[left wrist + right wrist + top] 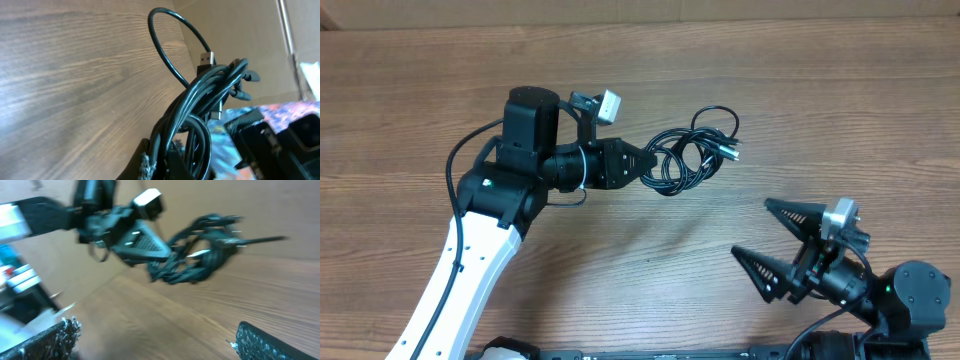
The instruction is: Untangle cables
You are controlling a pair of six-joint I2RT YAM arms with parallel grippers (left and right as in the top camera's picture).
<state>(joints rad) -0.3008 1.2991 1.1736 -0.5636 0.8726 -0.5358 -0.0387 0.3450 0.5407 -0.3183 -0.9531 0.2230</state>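
A tangled bundle of thin black cables point(692, 152) hangs from my left gripper point(646, 160), which is shut on the bundle's left end. In the left wrist view the cables point(200, 100) run up out of the shut jaws, with one loop and a plug end sticking out at the top. The right wrist view shows the cables point(200, 262) held above the table by the left gripper point(150, 242). My right gripper point(751, 228) stands wide open at the front right, below and to the right of the bundle. Nothing lies between its fingers point(260, 340).
The wooden table point(800, 80) runs under both arms. The left arm's white link point(460, 270) crosses the front left. The right arm's wrist point(910, 295) sits at the front right corner.
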